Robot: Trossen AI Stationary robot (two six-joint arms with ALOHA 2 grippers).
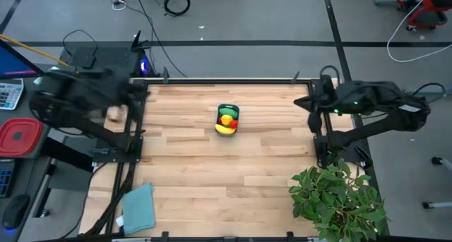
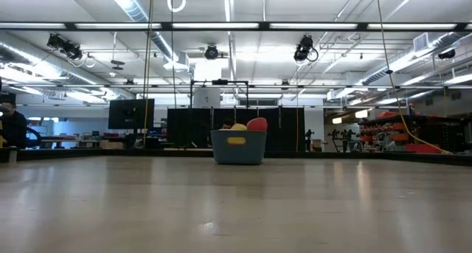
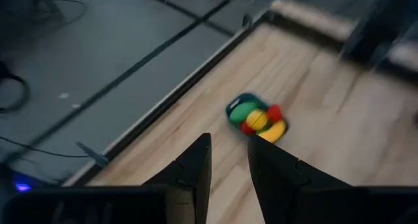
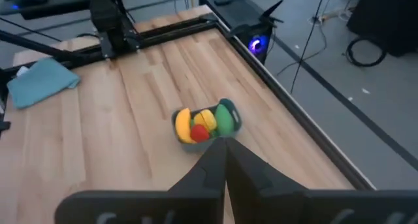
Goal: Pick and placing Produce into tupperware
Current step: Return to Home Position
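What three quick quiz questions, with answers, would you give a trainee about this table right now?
1. True or false: the tupperware is empty.
2. Which gripper is shut? A: left gripper. B: right gripper.
3. Fill in: the potted plant stands on the ___ arm's side of the table.
Key: 1 false, the produce sits in it; 2 B; 3 right.

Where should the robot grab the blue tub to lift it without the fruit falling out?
Probably from straight above, pinching the tub across its narrow width, with one side of the end effector outside each long wall near the middle. The high view shows it is longer than it is wide. Its walls stand upright, and the produce heaps above the rim, so little room seems left inside for gripping.
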